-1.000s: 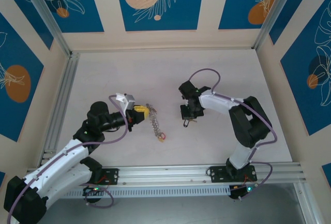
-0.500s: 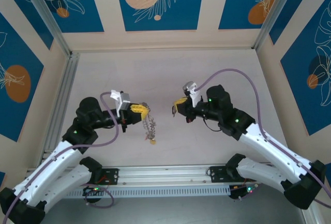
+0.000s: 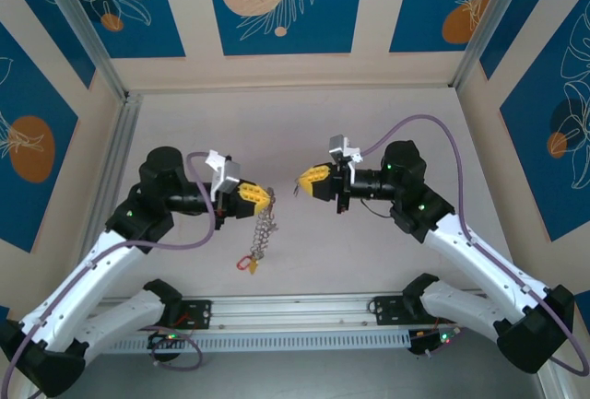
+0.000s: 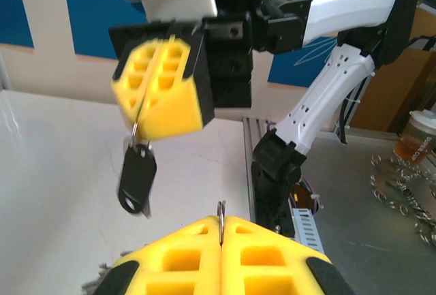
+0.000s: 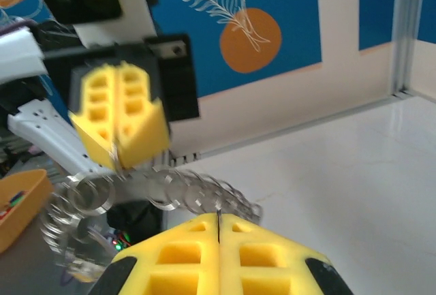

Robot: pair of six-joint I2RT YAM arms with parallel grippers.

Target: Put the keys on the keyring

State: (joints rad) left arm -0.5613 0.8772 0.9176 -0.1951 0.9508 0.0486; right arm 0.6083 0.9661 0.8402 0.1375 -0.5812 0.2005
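Left gripper [image 3: 263, 198] grasps the dangling keyring [image 3: 265, 230]; right gripper [image 3: 304, 181] grasps a key [image 4: 136, 180] by its loop. Either load may swing, causing misalignment during threading.

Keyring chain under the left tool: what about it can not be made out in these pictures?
Top external view: the silvery hanging chain of metal rings and keys below the left tool is too small to count keys.
Right wrist view: the chain is blurred.
Left wrist view: the left tool's yellow pads hide most of it.
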